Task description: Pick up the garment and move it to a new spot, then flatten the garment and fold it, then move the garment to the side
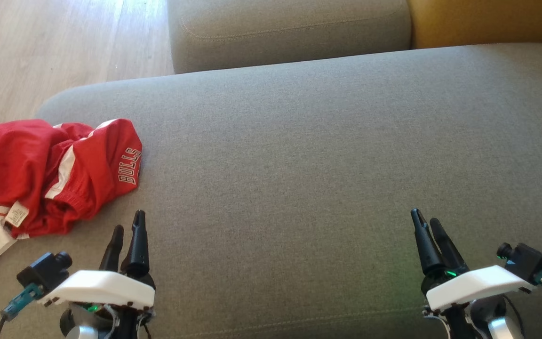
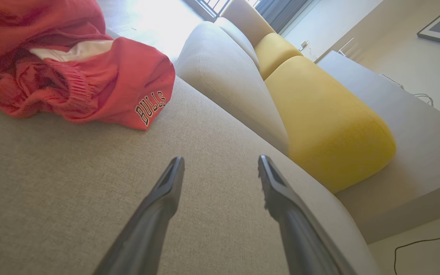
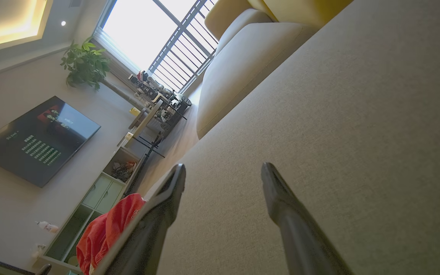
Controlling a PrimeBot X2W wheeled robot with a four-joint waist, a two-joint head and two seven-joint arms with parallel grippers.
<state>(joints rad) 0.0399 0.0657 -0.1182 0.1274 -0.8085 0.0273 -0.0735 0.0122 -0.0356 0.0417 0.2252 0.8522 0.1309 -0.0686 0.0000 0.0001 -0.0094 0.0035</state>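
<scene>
Grey sofa cushion (image 1: 299,165) under both claws; left claw (image 1: 129,220) parted and empty, right claw (image 1: 424,216) parted and empty. Red garment (image 1: 40,174) sits crumpled just ahead-left of left claw, touching neither, well apart from right claw. Its outer side seems to droop over cushion edge, wood floor (image 1: 40,42) beyond. Risk: thin pinch on one loose layer, heap drags off edge; bunched folds could resist flattening

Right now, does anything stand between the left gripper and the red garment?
Nothing visible does. Bare grey sofa cushion lies between the open left gripper and the crumpled garment, which sits ahead and to its left.
</scene>
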